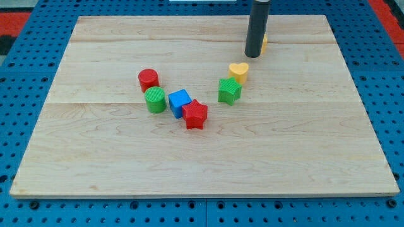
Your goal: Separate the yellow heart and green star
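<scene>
Wooden board: my tip hides most of a yellow block, perhaps.

Laboratory test bench: a pale wooden board is lying on a blue perforated mounting plate, carrying small coloured test blocks.

No readable text, labels, brands, nos. or signs anywhere in view: blocks, counter & rod all plain, unmarked.
</scene>
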`<move>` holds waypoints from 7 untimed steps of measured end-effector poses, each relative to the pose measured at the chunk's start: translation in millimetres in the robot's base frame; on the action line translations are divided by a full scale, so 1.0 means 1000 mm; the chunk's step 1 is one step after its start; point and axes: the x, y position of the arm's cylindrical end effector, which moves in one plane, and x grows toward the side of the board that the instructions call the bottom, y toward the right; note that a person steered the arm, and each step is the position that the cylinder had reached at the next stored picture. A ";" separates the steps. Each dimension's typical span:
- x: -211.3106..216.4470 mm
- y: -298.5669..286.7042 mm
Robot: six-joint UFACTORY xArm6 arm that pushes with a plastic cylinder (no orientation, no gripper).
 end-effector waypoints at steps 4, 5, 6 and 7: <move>-0.002 -0.050; -0.002 -0.050; 0.000 -0.060; 0.009 -0.071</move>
